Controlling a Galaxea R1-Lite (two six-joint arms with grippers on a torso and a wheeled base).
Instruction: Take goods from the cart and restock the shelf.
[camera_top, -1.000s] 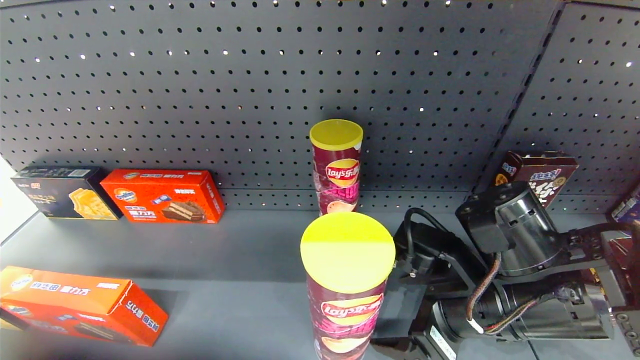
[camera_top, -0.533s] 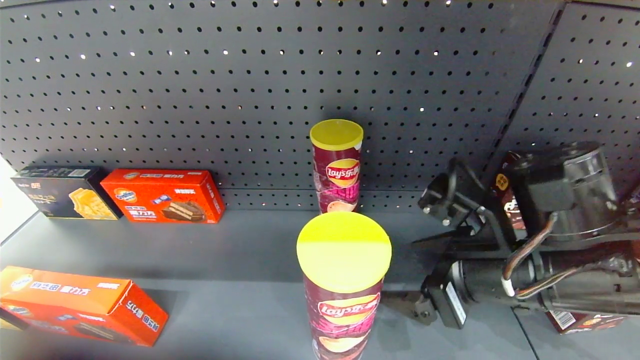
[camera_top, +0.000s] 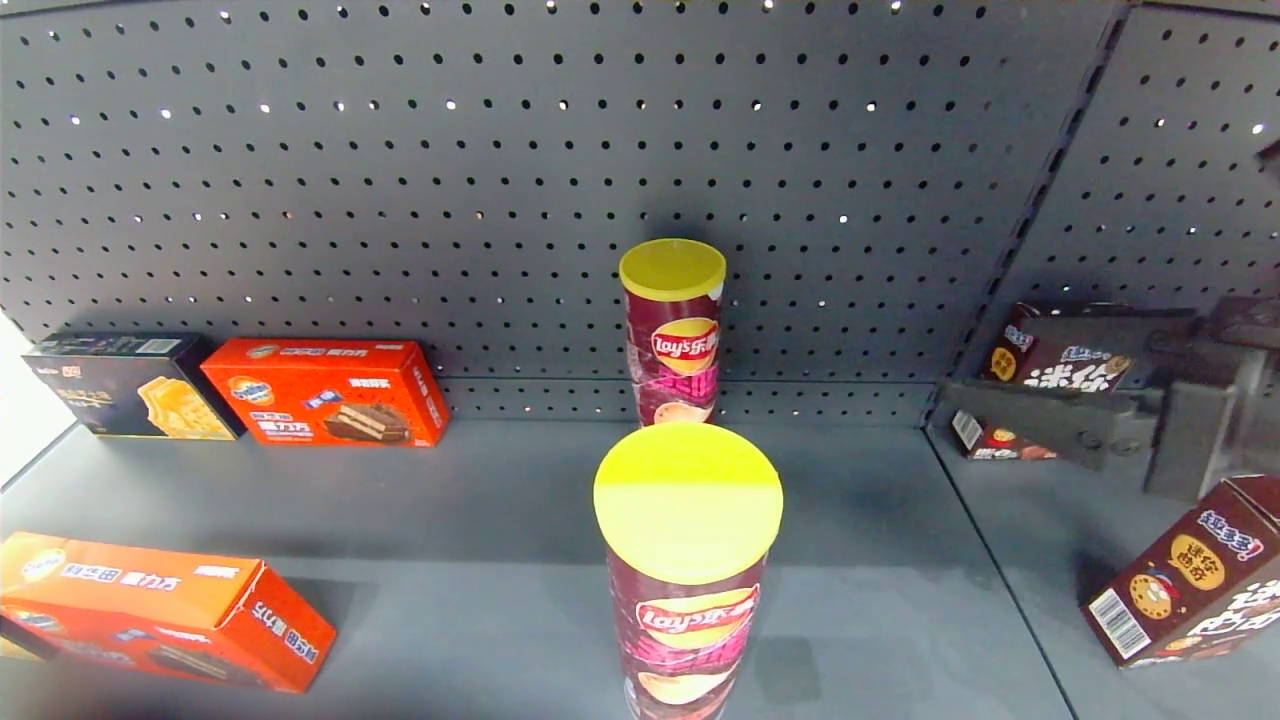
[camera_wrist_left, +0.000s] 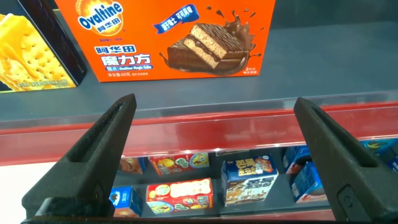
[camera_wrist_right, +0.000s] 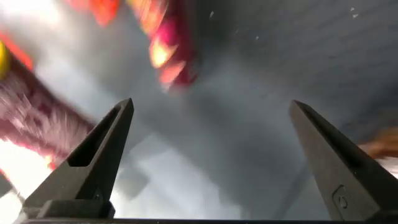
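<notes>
Two maroon chip cans with yellow lids stand upright on the grey shelf (camera_top: 450, 500): the front can (camera_top: 688, 570) near the shelf's front and the back can (camera_top: 672, 330) against the pegboard. My right gripper (camera_top: 1000, 375) is at the far right, well clear of both cans, in front of a brown cookie box (camera_top: 1065, 362). In the right wrist view the right gripper (camera_wrist_right: 211, 155) is open with nothing between its fingers, and the cans are blurred streaks. My left gripper (camera_wrist_left: 217, 162) is open and empty, facing an orange cake box (camera_wrist_left: 174, 37).
An orange cake box (camera_top: 330, 390) and a dark cracker box (camera_top: 130, 385) sit at the back left. Another orange box (camera_top: 160, 610) lies at the front left. A brown box (camera_top: 1190, 580) leans at the front right. Small boxes (camera_wrist_left: 249, 180) fill a lower shelf.
My right arm has pulled away from beside the front can, going up and to the right. Both cans stay standing where they were.
</notes>
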